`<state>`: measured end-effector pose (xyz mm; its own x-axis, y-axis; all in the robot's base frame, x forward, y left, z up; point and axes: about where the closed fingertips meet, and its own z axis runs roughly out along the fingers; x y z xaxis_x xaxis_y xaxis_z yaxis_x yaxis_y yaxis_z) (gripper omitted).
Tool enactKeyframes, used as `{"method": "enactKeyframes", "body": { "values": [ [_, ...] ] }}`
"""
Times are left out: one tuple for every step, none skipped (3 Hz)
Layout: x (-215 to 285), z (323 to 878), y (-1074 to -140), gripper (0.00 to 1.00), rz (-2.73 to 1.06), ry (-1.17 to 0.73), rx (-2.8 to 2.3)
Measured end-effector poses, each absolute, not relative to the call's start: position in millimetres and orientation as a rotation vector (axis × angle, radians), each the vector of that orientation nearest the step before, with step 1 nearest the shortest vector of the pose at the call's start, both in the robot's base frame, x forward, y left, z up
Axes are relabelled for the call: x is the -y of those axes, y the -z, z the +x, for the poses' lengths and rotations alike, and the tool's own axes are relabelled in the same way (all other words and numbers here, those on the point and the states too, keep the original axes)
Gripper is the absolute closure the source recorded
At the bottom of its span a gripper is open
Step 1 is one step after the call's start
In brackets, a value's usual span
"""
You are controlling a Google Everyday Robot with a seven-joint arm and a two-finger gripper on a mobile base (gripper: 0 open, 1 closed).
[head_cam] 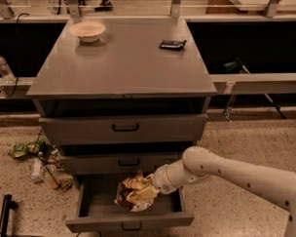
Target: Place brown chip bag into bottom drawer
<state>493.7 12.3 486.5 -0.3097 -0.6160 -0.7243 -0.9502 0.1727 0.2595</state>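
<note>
The brown chip bag (135,192) is a wrinkly tan and beige foil bag with dark patches. It sits inside the open bottom drawer (129,220), a wide grey drawer with a slim front and a small black handle. My gripper (154,187) reaches in from the right on a white arm and is at the bag's right edge, low inside the drawer. The bag hides its fingers.
A grey cabinet (123,61) stands above, with an off-white bowl (87,30) and a small black packet (172,44) on top. Two upper drawers (123,127) are almost shut. Litter and bottles (39,160) lie on the floor at the left. A black pole (4,213) stands at the lower left.
</note>
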Motion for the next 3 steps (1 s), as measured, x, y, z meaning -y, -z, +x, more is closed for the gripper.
{"method": "enactKeyframes", "body": {
  "values": [
    [-13, 510, -443, 1.0, -1.488, -0.984, -2.007],
    [-11, 534, -390, 1.0, -1.47, -0.983, -2.049],
    [-13, 553, -361, 0.98, -1.433, -0.953, -2.085]
  ]
}}
